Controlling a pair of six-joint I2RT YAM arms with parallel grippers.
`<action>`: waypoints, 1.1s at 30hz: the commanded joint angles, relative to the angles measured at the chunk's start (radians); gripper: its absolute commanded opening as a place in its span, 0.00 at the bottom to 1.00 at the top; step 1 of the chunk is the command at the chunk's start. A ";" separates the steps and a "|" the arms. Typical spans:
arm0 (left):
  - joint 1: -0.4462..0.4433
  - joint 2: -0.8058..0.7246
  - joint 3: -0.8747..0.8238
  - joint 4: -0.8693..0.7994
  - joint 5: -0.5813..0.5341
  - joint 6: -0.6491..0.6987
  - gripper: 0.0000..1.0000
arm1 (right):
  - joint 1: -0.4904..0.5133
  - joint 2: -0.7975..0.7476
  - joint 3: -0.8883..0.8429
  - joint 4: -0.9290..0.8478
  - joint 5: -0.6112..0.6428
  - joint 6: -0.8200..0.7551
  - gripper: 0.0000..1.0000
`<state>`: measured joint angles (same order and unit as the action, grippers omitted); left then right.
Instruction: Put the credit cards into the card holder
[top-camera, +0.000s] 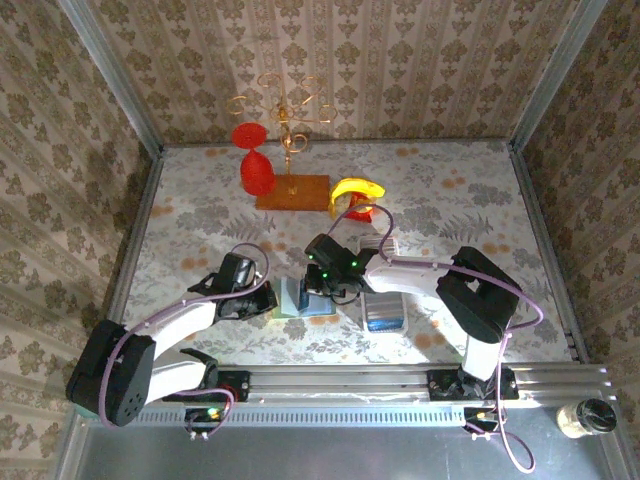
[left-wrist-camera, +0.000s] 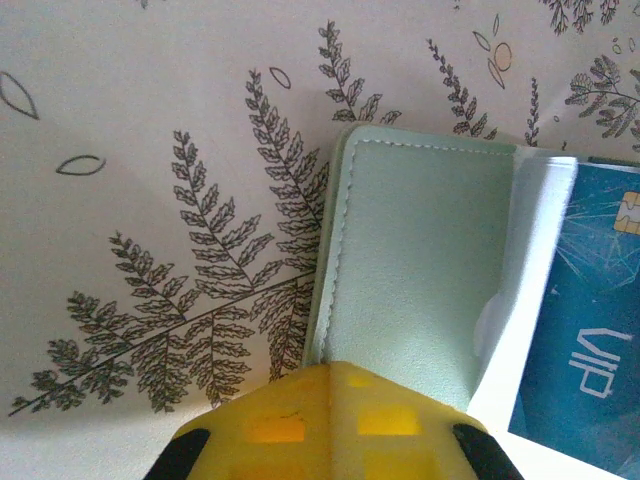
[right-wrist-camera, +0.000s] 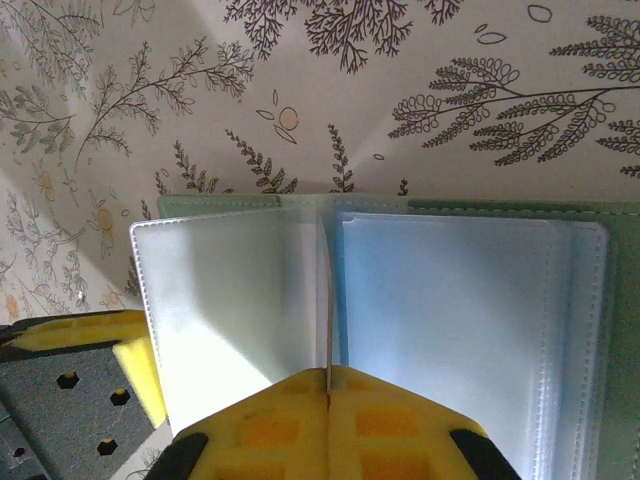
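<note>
The sage-green soft card holder (top-camera: 300, 298) lies opened flat on the fern-printed desk (top-camera: 200, 200), near its front edge and between the two arms. The left wrist view shows its stitched green cover (left-wrist-camera: 410, 270) face up. A bright blue credit card (left-wrist-camera: 585, 330) marked "VIP", with a gold chip, stands on edge over the open holder beside a clear sleeve. The right wrist view shows two frosted clear pockets side by side inside the green rim (right-wrist-camera: 620, 300). The blue card, seen edge-on, stands between them.

The left pincer (left-wrist-camera: 330, 385), with yellow fingers, is closed on the near edge of the green cover. In the top view it sits at the holder's left side (top-camera: 268, 303). The right pincer (right-wrist-camera: 328, 385) is pinched together on the upright blue card, and it meets the holder from the right (top-camera: 325, 290).

A long white tray with a grey-striped inside (top-camera: 384, 326) lies just right of the holder. Farther back, well apart, stand a yellow banana (top-camera: 357, 189) and a red goblet (top-camera: 256, 170) by a wooden base (top-camera: 293, 192).
</note>
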<state>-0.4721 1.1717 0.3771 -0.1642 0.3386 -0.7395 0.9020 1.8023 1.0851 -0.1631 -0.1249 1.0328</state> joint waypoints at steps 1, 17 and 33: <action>-0.014 0.005 -0.018 -0.029 -0.026 0.012 0.00 | 0.008 0.021 -0.020 0.025 -0.012 0.027 0.00; -0.010 -0.195 0.017 -0.132 -0.102 0.002 0.00 | 0.008 -0.012 -0.059 0.052 -0.004 0.050 0.00; -0.011 -0.047 0.016 -0.004 0.033 0.034 0.00 | 0.008 -0.052 -0.069 0.091 -0.010 0.052 0.00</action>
<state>-0.4793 1.1080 0.3820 -0.1986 0.3466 -0.7284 0.9039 1.7855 1.0359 -0.0772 -0.1432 1.0775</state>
